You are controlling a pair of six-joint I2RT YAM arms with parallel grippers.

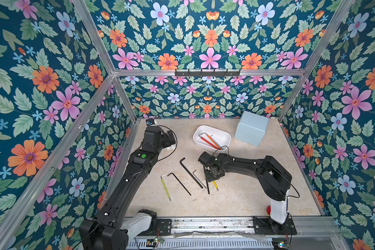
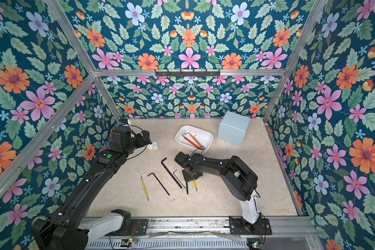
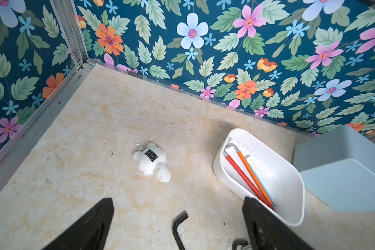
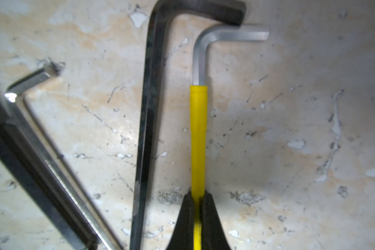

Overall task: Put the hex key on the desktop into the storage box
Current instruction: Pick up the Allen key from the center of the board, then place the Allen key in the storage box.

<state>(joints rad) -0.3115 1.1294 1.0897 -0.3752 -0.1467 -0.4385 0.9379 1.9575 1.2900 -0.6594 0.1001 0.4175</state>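
Observation:
My right gripper (image 4: 197, 195) is shut on the yellow-sleeved hex key (image 4: 198, 134), low over the beige desktop (image 1: 247, 184). A long black hex key (image 4: 147, 121) lies right beside it. In both top views the right gripper (image 1: 211, 176) points down over the held key (image 1: 215, 186), (image 2: 194, 184). Several more hex keys lie to its left, among them a green-sleeved one (image 1: 166, 187) and a thick black one (image 1: 191, 172). The white storage box (image 1: 223, 132), (image 2: 204, 136) holds red, orange and blue-sleeved keys (image 3: 247, 175). My left gripper (image 3: 178, 201) hangs open and holds nothing.
A pale blue cube-shaped box (image 1: 250, 128) stands right of the storage box near the back wall. A small white plush toy (image 3: 153, 161) lies on the desktop near the left arm. Floral walls and aluminium rails close in the table.

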